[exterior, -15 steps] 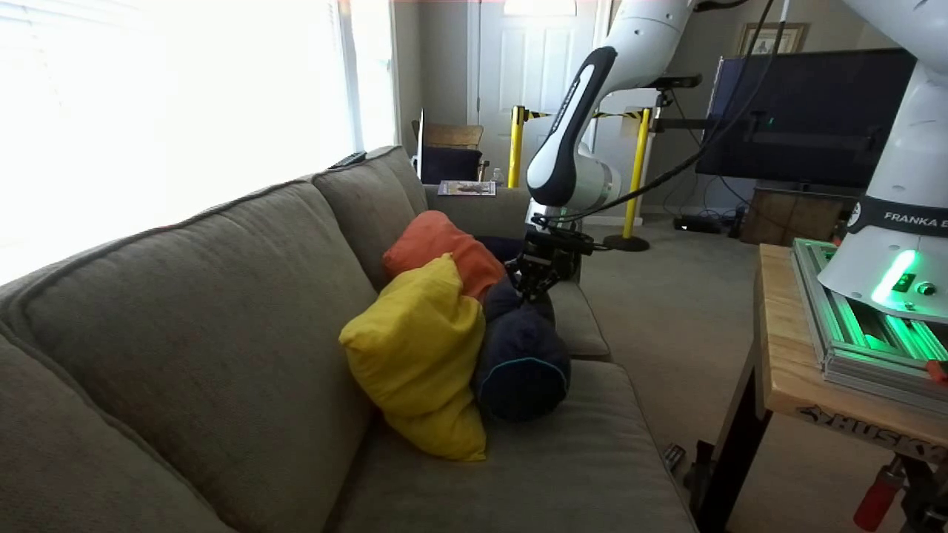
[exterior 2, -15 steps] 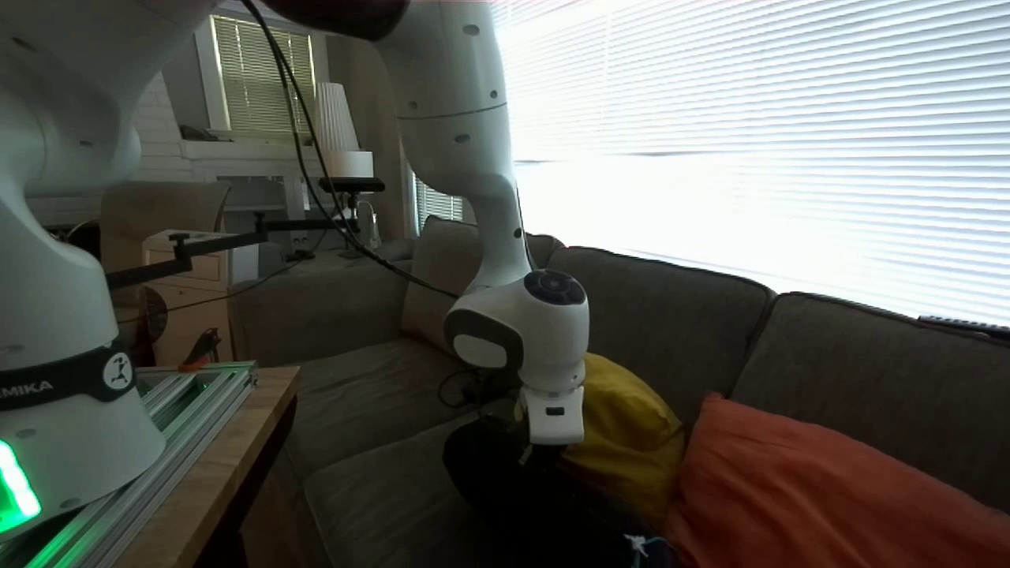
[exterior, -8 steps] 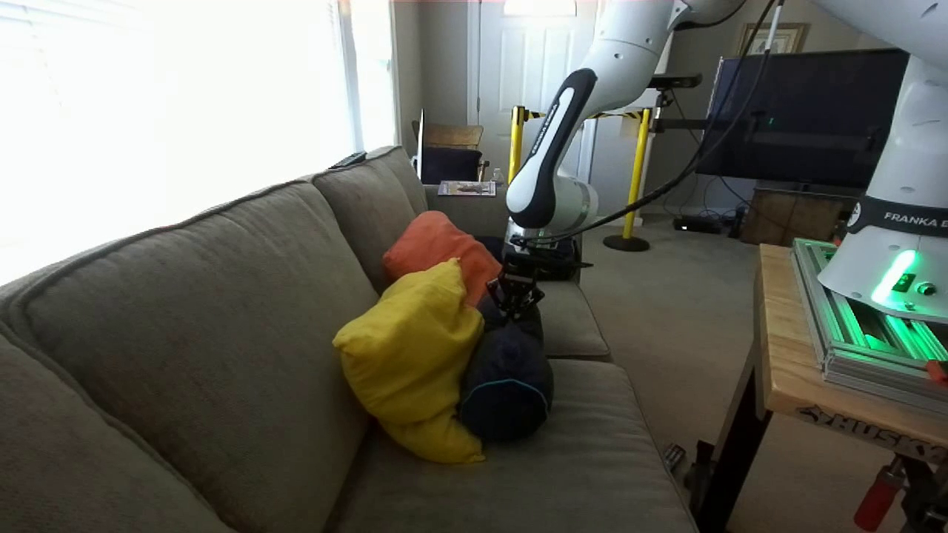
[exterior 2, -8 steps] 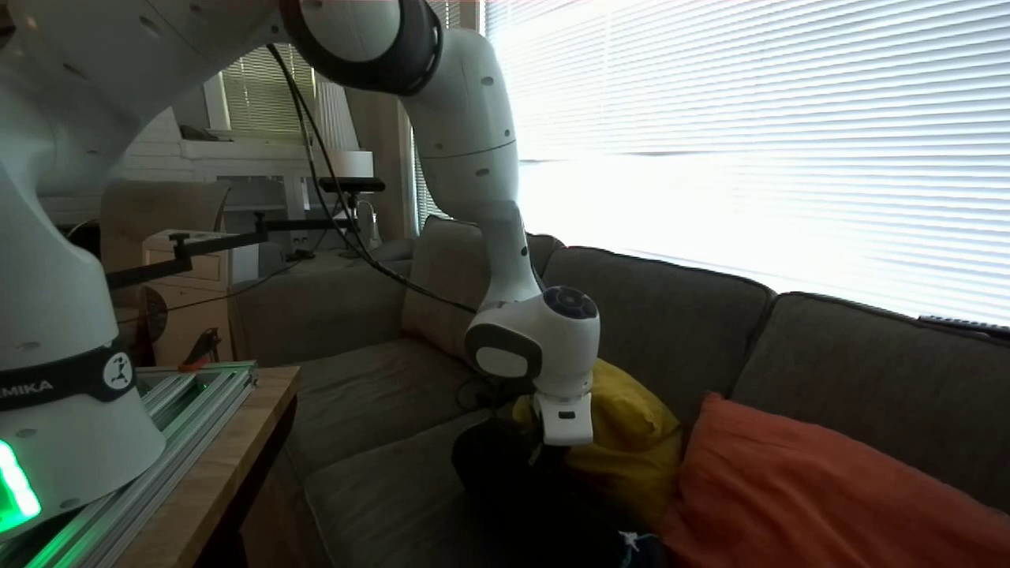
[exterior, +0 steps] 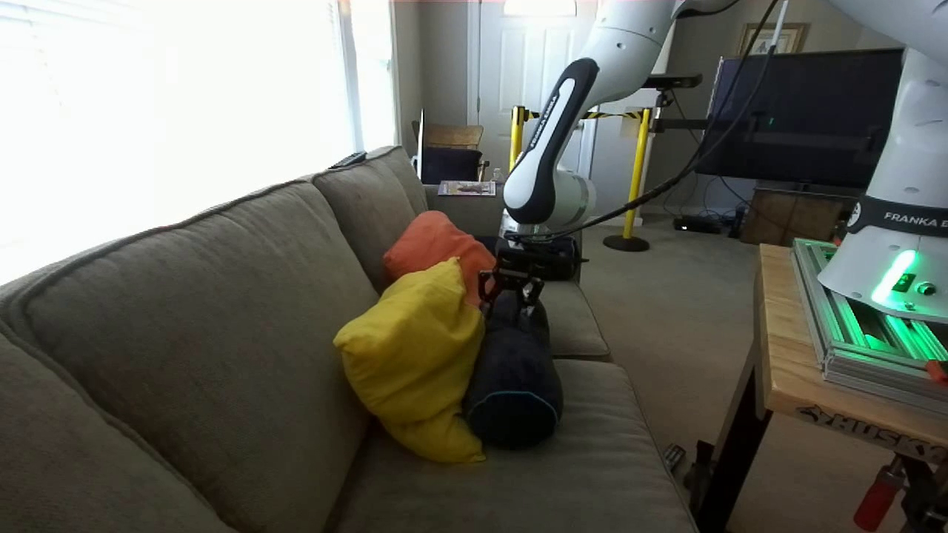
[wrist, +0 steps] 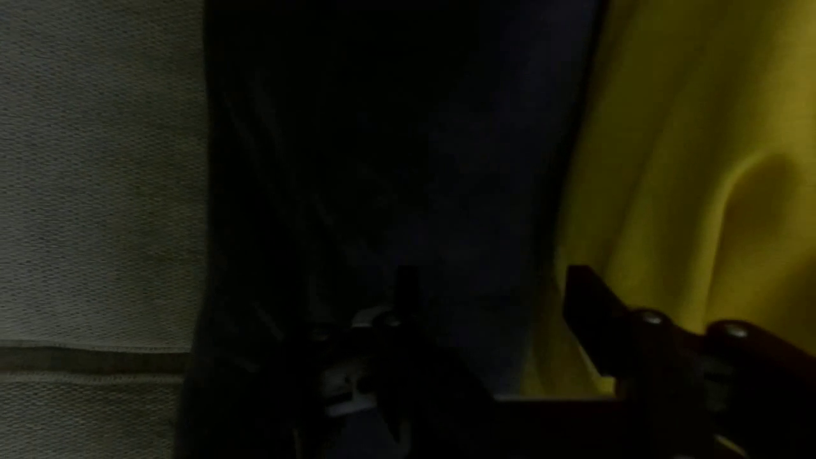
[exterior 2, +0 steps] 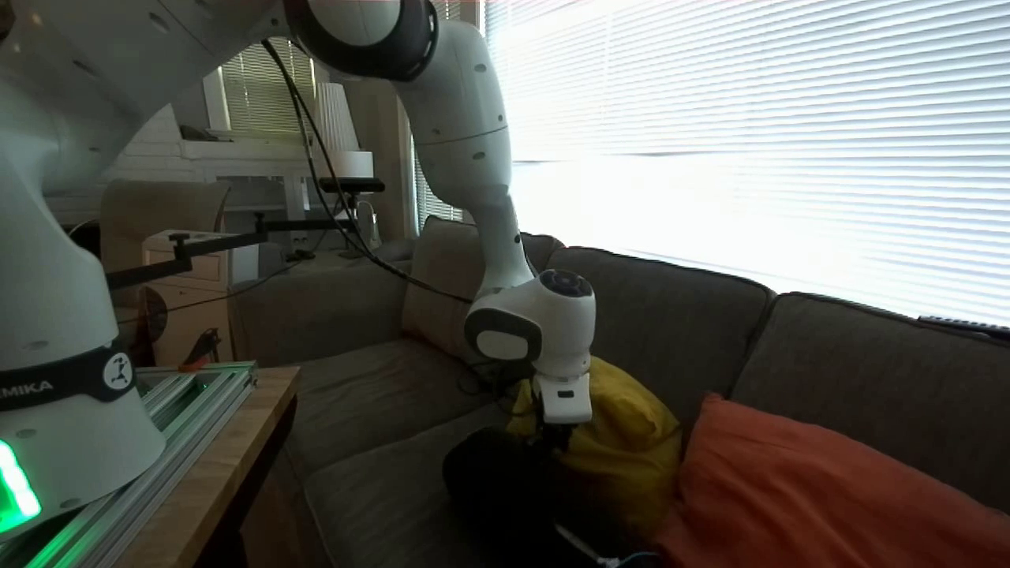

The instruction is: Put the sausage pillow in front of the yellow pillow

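Gripper stands with its jaws spread wide, holding nothing, beside the yellow pillow and above the bolster; whether it touches the bolster cannot be told. The sofa runs beneath and behind the yellow pillow. Beyond that pillow, in an exterior view, sits an orange pillow. The bolster lies close along the yellow pillow's front.

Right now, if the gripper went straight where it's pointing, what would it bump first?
Probably the sausage pillow, right under the gripper, though one finger seems to hang over the yellow pillow. Depth is hard to judge.
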Available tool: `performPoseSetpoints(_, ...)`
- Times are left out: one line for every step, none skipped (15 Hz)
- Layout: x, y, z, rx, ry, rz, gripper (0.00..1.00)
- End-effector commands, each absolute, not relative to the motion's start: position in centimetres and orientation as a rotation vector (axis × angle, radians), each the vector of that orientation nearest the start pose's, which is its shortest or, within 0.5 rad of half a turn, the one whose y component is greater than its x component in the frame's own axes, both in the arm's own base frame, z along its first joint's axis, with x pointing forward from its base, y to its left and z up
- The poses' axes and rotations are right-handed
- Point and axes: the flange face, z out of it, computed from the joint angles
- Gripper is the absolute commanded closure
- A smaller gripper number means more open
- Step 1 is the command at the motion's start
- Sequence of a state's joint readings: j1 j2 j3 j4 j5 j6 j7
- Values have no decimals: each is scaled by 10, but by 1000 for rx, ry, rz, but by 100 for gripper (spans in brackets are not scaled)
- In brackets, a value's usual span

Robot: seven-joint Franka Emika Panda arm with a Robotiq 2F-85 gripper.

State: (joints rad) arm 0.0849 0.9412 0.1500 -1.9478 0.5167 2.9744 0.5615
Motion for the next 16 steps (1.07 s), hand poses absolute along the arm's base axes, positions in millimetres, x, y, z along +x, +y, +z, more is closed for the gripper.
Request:
performPoseSetpoints(524, 106, 47, -2675, 1283, 139, 8)
performPoseSetpoints(512, 105, 58, -2693, 1274, 184, 1)
performPoseSetpoints(501, 102, 70, -2715, 1263, 194, 0)
performPoseSetpoints(490, 100, 84, -2737, 1237, 206, 0)
performPoseSetpoints(481, 97, 96, -2763, 1205, 211, 0)
performPoseSetpoints(471, 94, 110, -2789, 1185, 203, 0)
performPoseSetpoints(464, 91, 122, -2821, 1135, 191, 0)
performPoseSetpoints(459, 86, 134, -2863, 1079, 151, 0)
performPoseSetpoints(455, 82, 146, -2899, 1008, 128, 0)
performPoseSetpoints(454, 77, 157, -2931, 940, 101, 0)
performPoseSetpoints(453, 73, 166, -2961, 872, 71, 0)
performPoseSetpoints(453, 68, 175, -2992, 785, 21, 0)
performPoseSetpoints(455, 64, 183, -3007, 713, -26, 0)
performPoseSetpoints(457, 61, 191, -3013, 638, -63, 0)
performPoseSetpoints(459, 60, 198, -3007, 565, -88, 0)
performPoseSetpoints(462, 59, 205, -2995, 496, -116, 0)
